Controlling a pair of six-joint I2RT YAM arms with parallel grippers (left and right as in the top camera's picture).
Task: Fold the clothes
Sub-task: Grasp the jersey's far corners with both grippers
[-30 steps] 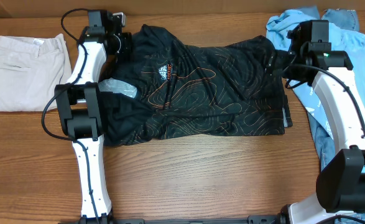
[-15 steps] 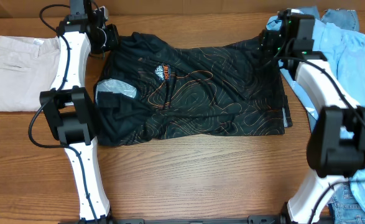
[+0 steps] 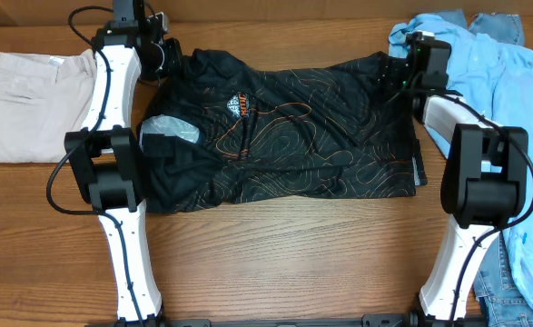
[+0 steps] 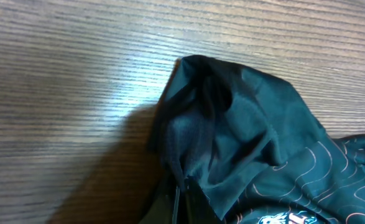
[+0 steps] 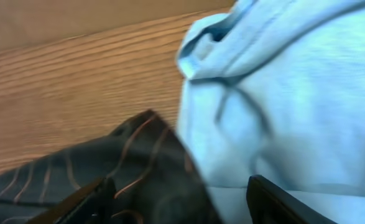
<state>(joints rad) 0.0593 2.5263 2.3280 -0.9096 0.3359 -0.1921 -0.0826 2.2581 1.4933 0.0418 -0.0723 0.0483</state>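
Nothing boxed up here, everything lies loose on the tabletop (image 3: 293, 254): the black jersey (image 3: 284, 136) is spread flat across the middle, orange lines up, the beige trousers (image 3: 34, 104) sit folded at the far left, and the light blue top (image 3: 493, 73) is heaped at the right with the jeans (image 3: 500, 23) poking out behind it. My left arm is stretched long toward the back edge, elbow over the jersey's left side, with the left claw (image 3: 169, 57) right at the jersey's top left corner. On the left wrist camera I see that corner (image 4: 244, 124) bunched into a peak, and the left claw (image 4: 179, 200) looks pinched closed on the cloth at the bottom of the view, though only a sliver of the fingers shows. My right arm is stretched out toward the back edge, elbow near the jersey's right edge, with the right claw (image 3: 395, 77) at the top right corner. On its own camera the right claw (image 5: 181, 183) is spread wide, with the jersey's corner (image 5: 132, 168) lying between the fingers and the blue top (image 5: 281, 93) just beside it. Against half a second ago, the left claw has slid a touch right onto the corner, the right claw has dropped slightly toward me, and the jersey lies where it was.
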